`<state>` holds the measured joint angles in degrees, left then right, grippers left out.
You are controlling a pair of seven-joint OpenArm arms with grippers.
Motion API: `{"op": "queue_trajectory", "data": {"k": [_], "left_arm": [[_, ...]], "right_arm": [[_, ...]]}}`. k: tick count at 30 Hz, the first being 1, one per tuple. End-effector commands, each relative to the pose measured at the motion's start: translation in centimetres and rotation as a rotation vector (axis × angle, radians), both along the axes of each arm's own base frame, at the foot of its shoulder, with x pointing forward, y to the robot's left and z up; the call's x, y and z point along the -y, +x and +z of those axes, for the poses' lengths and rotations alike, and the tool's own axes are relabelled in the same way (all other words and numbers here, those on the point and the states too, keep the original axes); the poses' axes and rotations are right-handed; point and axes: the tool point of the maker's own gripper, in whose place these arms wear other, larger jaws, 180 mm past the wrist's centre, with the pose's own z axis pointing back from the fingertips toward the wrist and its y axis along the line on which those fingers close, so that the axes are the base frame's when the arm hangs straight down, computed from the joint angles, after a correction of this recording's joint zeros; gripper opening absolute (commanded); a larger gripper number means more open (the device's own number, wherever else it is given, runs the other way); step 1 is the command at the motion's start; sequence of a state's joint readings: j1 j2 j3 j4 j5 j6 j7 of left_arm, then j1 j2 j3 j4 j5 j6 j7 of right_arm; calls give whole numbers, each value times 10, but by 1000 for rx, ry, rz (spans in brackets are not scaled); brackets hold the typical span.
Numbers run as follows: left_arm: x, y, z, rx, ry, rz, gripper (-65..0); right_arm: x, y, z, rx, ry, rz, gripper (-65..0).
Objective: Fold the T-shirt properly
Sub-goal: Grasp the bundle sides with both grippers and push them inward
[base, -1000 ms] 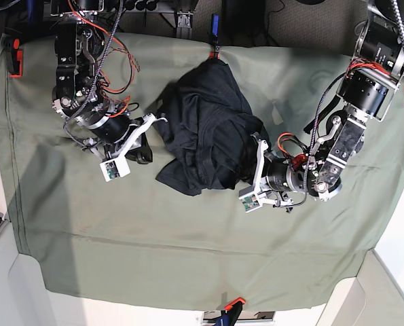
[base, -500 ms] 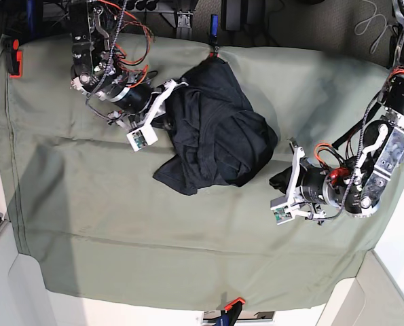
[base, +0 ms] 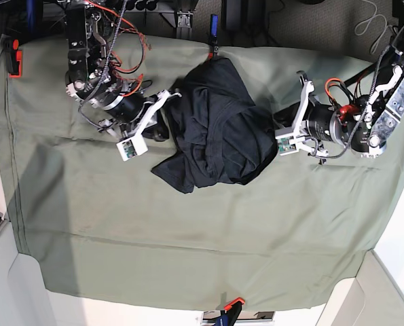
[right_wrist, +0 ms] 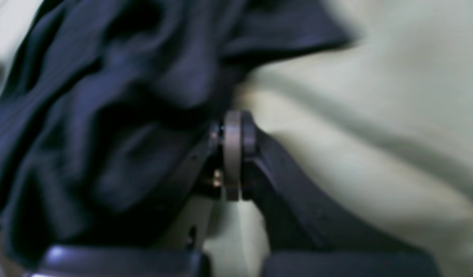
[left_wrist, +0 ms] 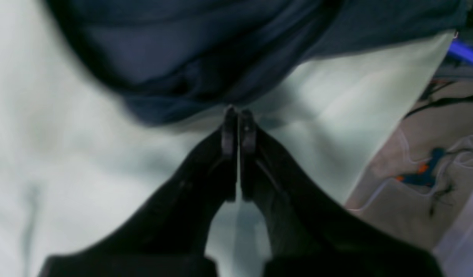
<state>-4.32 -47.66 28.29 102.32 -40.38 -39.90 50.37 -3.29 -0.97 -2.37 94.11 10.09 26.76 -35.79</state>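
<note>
The dark navy T-shirt lies crumpled in a heap at the middle of the sage-green table cloth. My right gripper is at the heap's left edge. In the right wrist view its jaws are shut, and folds of the shirt lie against the tips and over the left finger. My left gripper is at the heap's right edge. In the left wrist view it is shut, with its tips at the hem of the shirt. No cloth shows between either pair of jaws.
Orange clamps hold the cloth at the back, the front and the far left. The table's edge and the cabled floor are close to the left gripper. Red wiring hangs on both arms.
The left arm swung from the lower right up to the shirt's right edge. The right gripper slid a little down along the shirt's left edge. The heap has barely shifted.
</note>
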Motion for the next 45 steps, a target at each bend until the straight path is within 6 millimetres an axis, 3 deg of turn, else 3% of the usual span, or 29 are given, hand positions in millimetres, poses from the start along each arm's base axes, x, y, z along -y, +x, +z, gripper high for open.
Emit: {"op": "queue_trajectory", "data": {"k": [1,4,8,13,17,22,27,31,36,40,45], "left_arm": [[6,7,8,36,-40,7,-641],[21,6,-4,37,-87,33,-641],[34,12,-30,30,-108,77,-641],[39,49,-45,46,-125,151,-641],[30,88,-37,79,-132,206,-641],[25,134,-7,161,-141,229,-641],[21,154,13,203,-122,228,-641],[14,144,6,137,-101,247,-641],[2,107,-14,-36,-131,294,-641],[-22,74,-33,-130,-122,335,-641],[-46,45,-43,-200,-112,372,-641]], "right_arm": [[5,13,15,54,22,-25,-650],[17,24,22,72,35,-62,-650],[14,24,25,67,58,-60,-650],[13,22,23,47,64,-54,-650],[8,14,20,30,85,-41,-650],[5,12,21,24,116,-38,-650],[4,8,18,9,115,-36,-650],[1,9,21,12,144,-38,-650],[-12,6,25,14,168,-4,-650],[-41,-4,27,26,167,83,-650],[-83,-30,23,12,137,232,-650]]}}
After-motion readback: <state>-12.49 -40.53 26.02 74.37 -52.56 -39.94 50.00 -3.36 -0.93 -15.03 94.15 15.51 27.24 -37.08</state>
